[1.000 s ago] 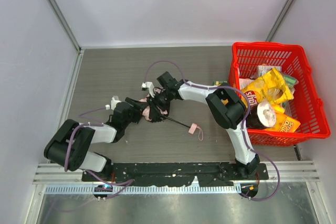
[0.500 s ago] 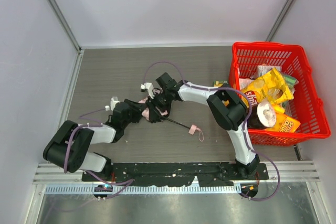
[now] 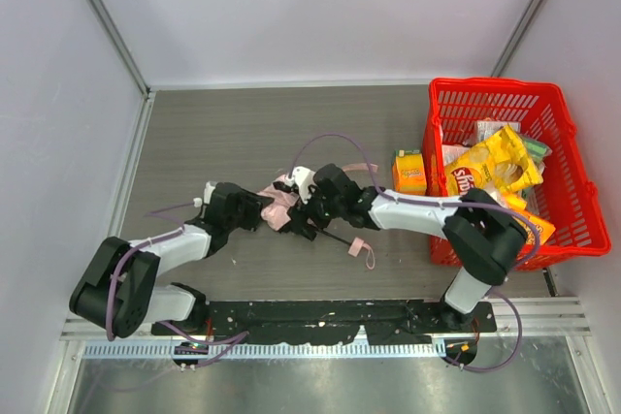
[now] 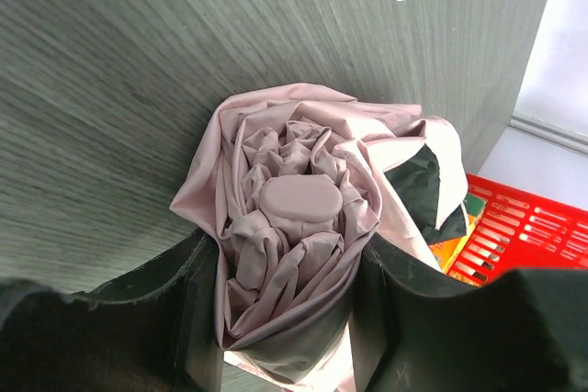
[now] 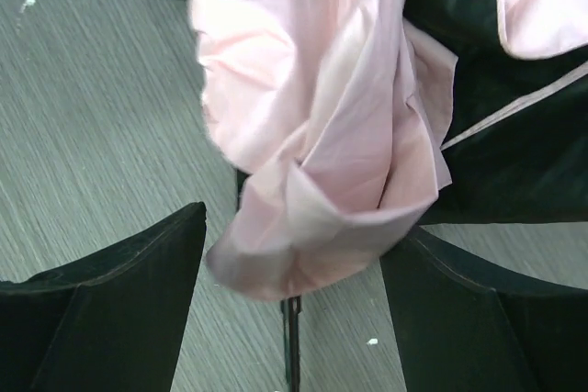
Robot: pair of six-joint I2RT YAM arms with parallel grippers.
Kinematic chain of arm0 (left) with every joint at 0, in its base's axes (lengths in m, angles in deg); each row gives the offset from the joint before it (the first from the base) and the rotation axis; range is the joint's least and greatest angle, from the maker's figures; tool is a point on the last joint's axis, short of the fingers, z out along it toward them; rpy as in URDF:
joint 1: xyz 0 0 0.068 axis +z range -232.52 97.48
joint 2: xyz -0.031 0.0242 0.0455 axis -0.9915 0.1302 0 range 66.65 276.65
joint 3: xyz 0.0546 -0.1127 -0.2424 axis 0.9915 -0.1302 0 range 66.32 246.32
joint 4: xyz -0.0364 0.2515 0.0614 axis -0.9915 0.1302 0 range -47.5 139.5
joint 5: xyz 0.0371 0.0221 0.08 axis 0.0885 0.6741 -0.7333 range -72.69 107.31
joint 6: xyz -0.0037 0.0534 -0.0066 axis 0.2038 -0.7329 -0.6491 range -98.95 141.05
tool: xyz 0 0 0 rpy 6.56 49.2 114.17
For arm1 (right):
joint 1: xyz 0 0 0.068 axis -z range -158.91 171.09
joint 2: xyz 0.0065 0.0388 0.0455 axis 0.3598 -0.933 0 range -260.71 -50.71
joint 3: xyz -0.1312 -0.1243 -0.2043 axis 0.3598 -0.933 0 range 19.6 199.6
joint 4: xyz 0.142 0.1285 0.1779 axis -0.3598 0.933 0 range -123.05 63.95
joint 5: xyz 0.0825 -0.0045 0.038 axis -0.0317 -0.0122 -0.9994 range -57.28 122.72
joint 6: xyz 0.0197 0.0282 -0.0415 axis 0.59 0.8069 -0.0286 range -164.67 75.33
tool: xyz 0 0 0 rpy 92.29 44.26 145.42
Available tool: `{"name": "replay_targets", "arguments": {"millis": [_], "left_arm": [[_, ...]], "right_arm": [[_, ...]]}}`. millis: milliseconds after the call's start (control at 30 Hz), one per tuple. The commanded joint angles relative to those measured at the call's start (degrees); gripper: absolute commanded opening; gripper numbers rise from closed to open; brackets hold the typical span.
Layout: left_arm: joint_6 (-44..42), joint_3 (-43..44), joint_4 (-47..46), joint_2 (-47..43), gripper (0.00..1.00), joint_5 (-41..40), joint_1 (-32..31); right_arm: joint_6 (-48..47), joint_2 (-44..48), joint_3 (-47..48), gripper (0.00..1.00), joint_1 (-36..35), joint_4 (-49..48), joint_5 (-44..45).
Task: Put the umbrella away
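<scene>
Currently, umbrella [image 4: 294, 199] clamped between fingers of left gripper [image 4: 285, 268], right gripper [image 5: 294, 236] spread open around its loose fabric.

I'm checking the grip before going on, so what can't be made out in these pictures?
Top view: the right gripper covers part of the umbrella; the left gripper's hold is too small to judge.
Left wrist view: the fingers and the bottom edge hide the umbrella's lower end.
Right wrist view: the top edge cuts the umbrella off.
</scene>
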Motion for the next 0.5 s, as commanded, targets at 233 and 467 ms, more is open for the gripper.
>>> {"name": "replay_targets", "arguments": {"millis": [233,467], "left_arm": [[1.6,3.5,26.5,0.6,0.0,0.3,0.3],[2.7,3.6,29.3,0.4,0.0,2.1,0.4]], "right_arm": [[-16.4,5.5,-2.8,0.83,-12.7,-17.3,19.6],[-24.3,-4.9,3.8,0.82,-14.6,-17.1,23.6]]}}
